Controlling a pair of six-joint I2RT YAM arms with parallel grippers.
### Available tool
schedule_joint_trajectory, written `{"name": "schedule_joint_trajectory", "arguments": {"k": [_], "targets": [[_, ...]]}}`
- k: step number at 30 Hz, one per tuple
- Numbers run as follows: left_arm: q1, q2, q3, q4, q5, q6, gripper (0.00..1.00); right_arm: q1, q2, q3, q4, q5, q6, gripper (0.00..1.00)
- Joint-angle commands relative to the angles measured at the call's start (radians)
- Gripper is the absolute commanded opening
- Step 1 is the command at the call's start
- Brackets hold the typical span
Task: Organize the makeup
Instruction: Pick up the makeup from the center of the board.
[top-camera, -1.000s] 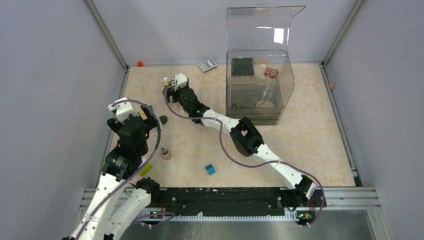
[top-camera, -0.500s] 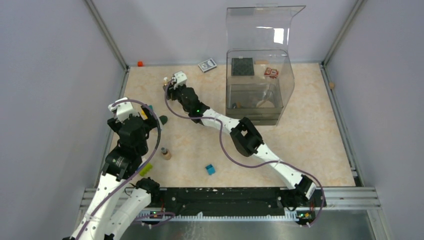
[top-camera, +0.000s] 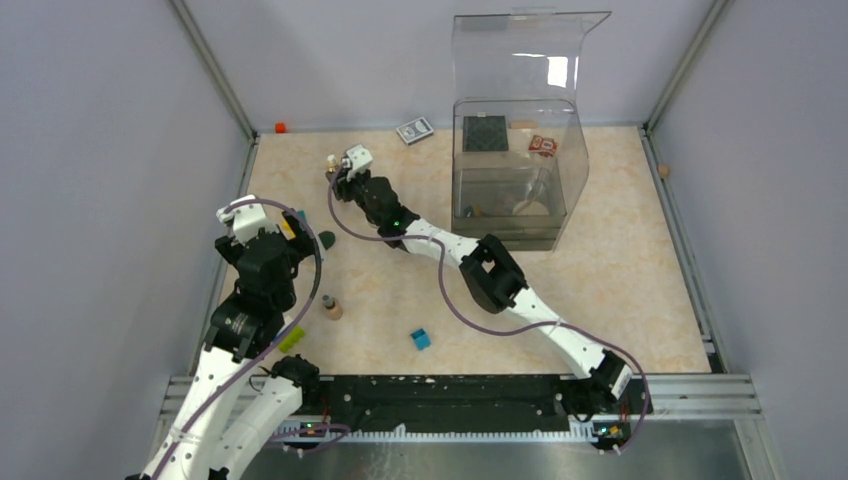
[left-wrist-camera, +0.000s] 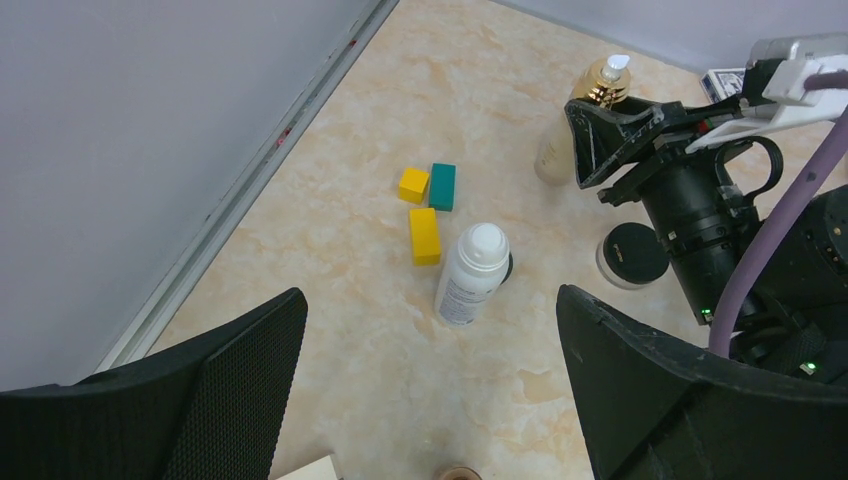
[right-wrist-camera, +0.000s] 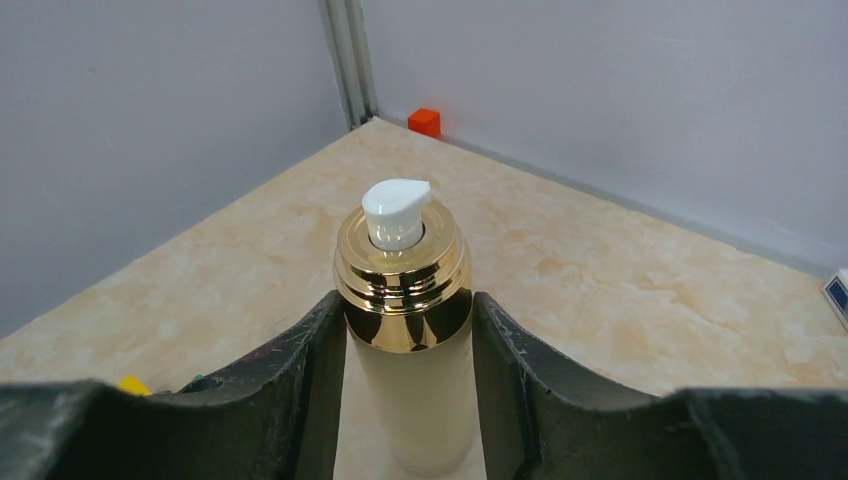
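Gold-collared bottle (right-wrist-camera: 405, 400), creamy frosted body, white pump nozzle, upright

Toy blocks (left-wrist-camera: 424, 236) beside white bottle (left-wrist-camera: 470, 280)

Robot lab cell: grey walls (top-camera: 100, 150), aluminium rail (top-camera: 700, 385), marbled tabletop (top-camera: 630, 260)

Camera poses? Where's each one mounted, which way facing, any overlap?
Top external: above, behind the robot, looking down at the table; both arms visible.
Left wrist: on left arm, facing white bottle and blocks; open left gripper frames the bottom corners.
Right wrist: faces far-left corner; right gripper pinches gold-capped bottle.
Shared: all three show that bottle.
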Motion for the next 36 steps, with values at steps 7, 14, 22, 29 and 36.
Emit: {"name": "schedule_joint_trajectory", "arguments": {"k": [7,14,22,29,36], "targets": [[0.007,-0.005,-0.005,0.056,-0.003,0.009,0.99,0.038,-0.247,-0.348,0.244,-0.022,-0.173,0.26],[0.011,-0.005,-0.005,0.053,-0.002,0.007,0.99,0.061,-0.451,-0.698,0.397,0.004,-0.176,0.26],[0.012,-0.004,-0.005,0.051,-0.002,0.007,0.99,0.077,-0.562,-0.903,0.459,0.000,-0.147,0.26],[0.012,0.000,-0.004,0.051,0.001,0.005,0.99,0.079,-0.602,-0.943,0.420,-0.003,-0.095,0.26],[0.013,0.000,-0.004,0.051,0.001,0.007,0.99,0.077,-0.577,-0.885,0.348,0.024,-0.096,0.36]]}}
